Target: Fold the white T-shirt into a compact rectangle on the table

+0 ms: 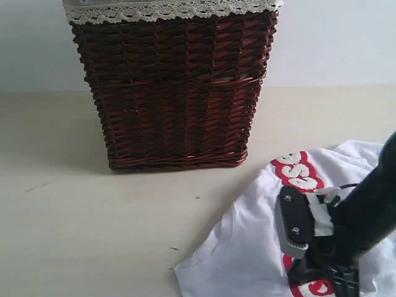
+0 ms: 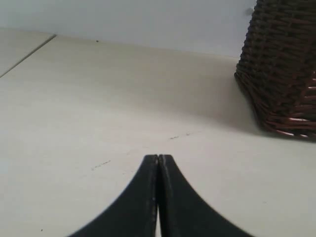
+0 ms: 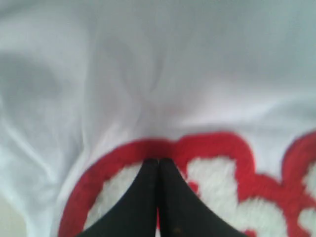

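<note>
The white T-shirt (image 1: 247, 247) lies crumpled on the table (image 1: 93, 216) at the front right, its red-outlined fuzzy letters (image 1: 298, 170) showing. My right gripper (image 1: 323, 277) hangs low over the shirt. In the right wrist view its fingers (image 3: 158, 163) are shut tip to tip, right over a red-edged letter (image 3: 217, 187) on the T-shirt (image 3: 163, 74), with no cloth seen between them. In the left wrist view my left gripper (image 2: 158, 158) is shut with nothing in it, over the bare table (image 2: 98, 98). It is outside the exterior view.
A tall dark wicker basket (image 1: 173, 86) with white lace trim (image 1: 167, 9) stands at the back centre, just behind the shirt; the left wrist view catches its lower corner (image 2: 284, 69). A pale wall rises behind the table. A few dark specks (image 1: 197, 198) dot the surface.
</note>
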Robot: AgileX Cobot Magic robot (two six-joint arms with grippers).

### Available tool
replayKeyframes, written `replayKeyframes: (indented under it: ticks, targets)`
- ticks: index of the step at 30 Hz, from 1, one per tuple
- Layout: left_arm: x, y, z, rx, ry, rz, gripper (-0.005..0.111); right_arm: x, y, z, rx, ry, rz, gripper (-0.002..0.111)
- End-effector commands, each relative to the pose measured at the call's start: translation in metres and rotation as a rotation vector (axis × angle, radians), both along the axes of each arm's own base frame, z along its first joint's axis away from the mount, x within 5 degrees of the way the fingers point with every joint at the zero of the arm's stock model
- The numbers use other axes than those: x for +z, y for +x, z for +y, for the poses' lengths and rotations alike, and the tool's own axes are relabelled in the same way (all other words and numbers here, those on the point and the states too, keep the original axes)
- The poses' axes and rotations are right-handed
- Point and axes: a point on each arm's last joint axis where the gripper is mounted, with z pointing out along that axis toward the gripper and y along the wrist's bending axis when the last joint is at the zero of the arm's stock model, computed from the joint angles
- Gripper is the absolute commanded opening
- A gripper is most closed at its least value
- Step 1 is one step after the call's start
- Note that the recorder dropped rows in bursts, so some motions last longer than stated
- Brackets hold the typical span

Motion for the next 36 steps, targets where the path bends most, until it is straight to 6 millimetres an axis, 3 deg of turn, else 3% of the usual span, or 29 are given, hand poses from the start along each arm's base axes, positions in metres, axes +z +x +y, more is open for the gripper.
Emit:
replayKeyframes:
  ticks: [1,6,9,13,16,21,28,36]
  targets:
    - [0.003,0.0,0.0,-0.003,-0.001,-0.024,0.0,0.013,0.011,0.039,-0.034,0.08,-0.046,0.0]
    - [0.003,0.0,0.0,-0.003,-0.001,-0.024,0.0,0.033,0.02,0.046,-0.195,0.121,-0.072,0.0]
    - [0.003,0.0,0.0,-0.003,0.001,-0.023,0.0,0.043,0.024,0.023,-0.309,-0.056,-0.147,0.0]
    - [0.003,0.0,0.0,-0.003,0.001,-0.023,0.0,0.041,0.035,-0.009,-0.38,-0.287,-0.247,0.0]
    - [0.003,0.0,0.0,-0.003,0.001,-0.023,0.0,0.039,0.047,-0.028,-0.431,-0.336,-0.31,0.0]
    - [0.003,0.0,0.0,-0.003,0.001,-0.023,0.0,0.008,0.057,-0.034,-0.44,-0.354,-0.259,0.0]
    - [0.003,0.0,0.0,-0.003,0.001,-0.023,0.0,-0.026,0.049,0.0,-0.268,-0.362,-0.214,0.0]
    - [0.003,0.0,0.0,-0.003,-0.001,-0.024,0.0,-0.027,0.028,0.065,-0.009,-0.232,-0.278,0.0]
